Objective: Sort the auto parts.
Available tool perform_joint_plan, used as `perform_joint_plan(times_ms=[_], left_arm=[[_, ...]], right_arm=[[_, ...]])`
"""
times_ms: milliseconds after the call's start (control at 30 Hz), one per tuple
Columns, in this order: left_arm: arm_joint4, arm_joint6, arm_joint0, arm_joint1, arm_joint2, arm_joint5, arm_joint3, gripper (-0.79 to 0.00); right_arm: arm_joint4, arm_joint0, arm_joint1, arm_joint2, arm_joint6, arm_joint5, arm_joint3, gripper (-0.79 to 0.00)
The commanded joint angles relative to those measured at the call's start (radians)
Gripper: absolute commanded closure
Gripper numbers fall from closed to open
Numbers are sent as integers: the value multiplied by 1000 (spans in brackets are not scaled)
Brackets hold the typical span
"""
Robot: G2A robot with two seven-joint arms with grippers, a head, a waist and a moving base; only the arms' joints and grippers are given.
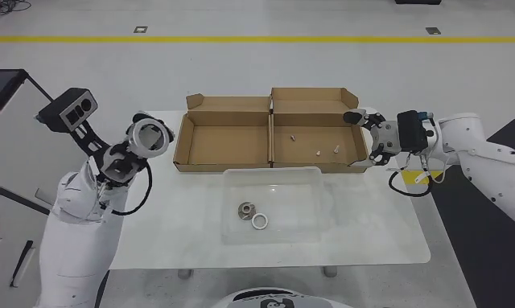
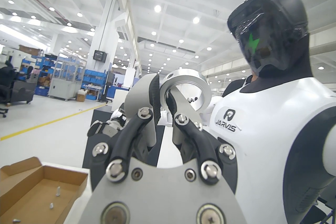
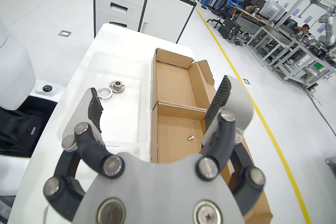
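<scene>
Two cardboard boxes sit side by side in the middle of the top view on a white table (image 1: 378,227). The left box (image 1: 225,145) is bare, and the right box (image 1: 310,143) holds a few small bolts (image 1: 319,153). Just below them, a clear tub (image 1: 273,173) contains a flanged hub (image 1: 246,209) and a small ring (image 1: 260,221). At centre left, the left gripper (image 1: 150,137) is clamped on the wall of a large metal ring (image 2: 203,93). At centre right, the right gripper (image 1: 362,137) is spread wide, holding nothing, at the right box's end.
</scene>
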Motion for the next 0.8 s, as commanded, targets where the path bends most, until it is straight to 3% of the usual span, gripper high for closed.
perform_joint_plan(times_ms=[0, 267, 600, 767], left_arm=[[71, -19, -21, 1, 18, 18, 13, 0], [192, -28, -106, 1, 87, 63, 84, 0], [500, -32, -391, -22, 285, 89, 321, 0], [707, -79, -465, -28, 368, 76, 433, 0]], right_arm=[[0, 0, 0, 0, 0, 0, 0, -785], [0, 0, 0, 0, 0, 0, 0, -785], [0, 0, 0, 0, 0, 0, 0, -785], [0, 0, 0, 0, 0, 0, 0, -785]])
